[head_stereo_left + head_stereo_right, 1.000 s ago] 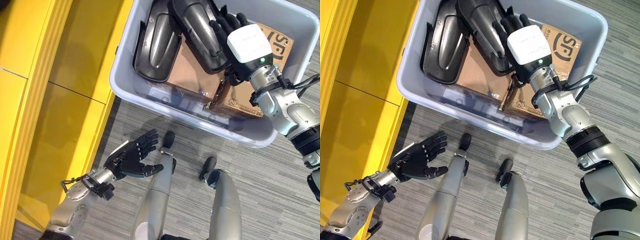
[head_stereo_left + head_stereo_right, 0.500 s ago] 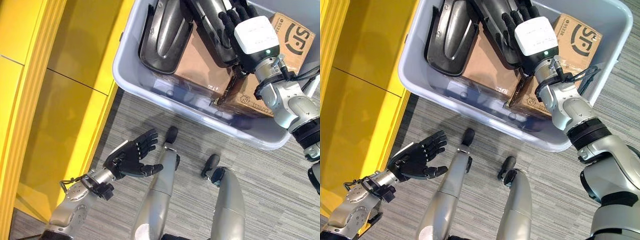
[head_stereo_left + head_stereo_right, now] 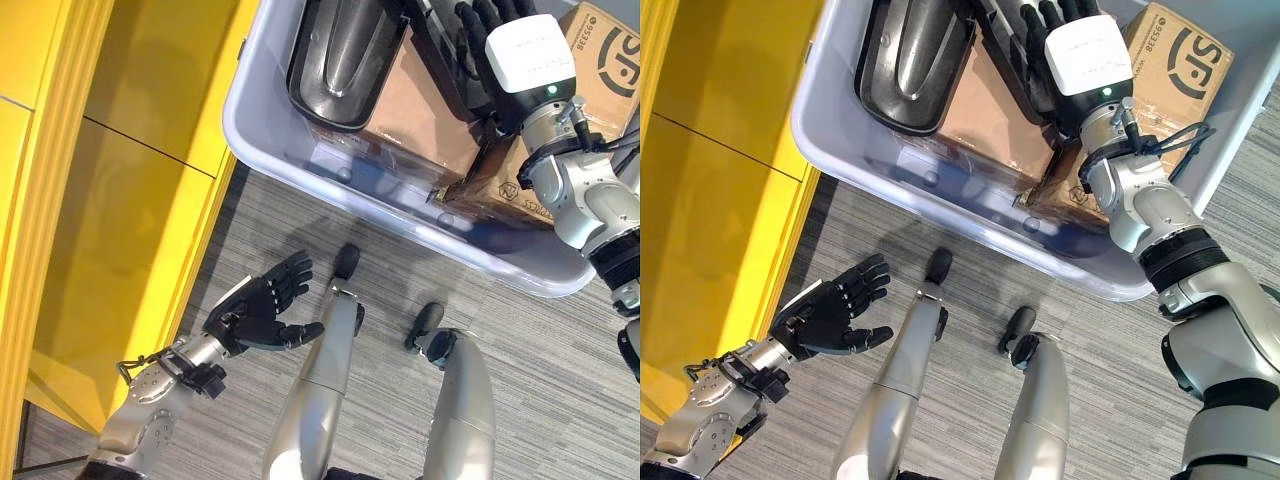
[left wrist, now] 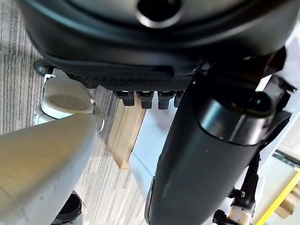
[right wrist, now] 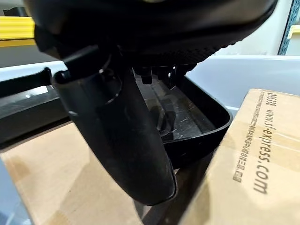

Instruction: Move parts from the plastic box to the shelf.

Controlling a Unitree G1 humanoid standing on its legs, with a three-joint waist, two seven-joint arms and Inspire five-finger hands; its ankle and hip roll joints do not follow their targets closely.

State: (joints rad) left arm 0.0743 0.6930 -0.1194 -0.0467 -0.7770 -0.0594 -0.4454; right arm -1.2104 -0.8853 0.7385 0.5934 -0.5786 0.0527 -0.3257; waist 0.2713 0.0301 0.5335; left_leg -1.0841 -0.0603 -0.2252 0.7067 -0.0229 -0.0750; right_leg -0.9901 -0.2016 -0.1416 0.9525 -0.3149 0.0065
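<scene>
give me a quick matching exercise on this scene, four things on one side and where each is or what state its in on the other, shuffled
Things:
1. left hand
2. right hand
3. black plastic part
4. cardboard box

Places or states:
A. lying in the plastic box, at its left end
B. open, palm inward, over the carpet
C. inside the plastic box, at its right end
D. reaching into the plastic box, over a black part

Pairs: 1-B, 2-D, 3-A, 4-C

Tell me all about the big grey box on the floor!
The plastic box is a pale grey tub with a rounded rim and smooth walls, sitting on the striped grey carpet beside the yellow shelf. Inside lie black moulded parts on brown cardboard cartons. The right hand reaches into it, onto one black part.
</scene>
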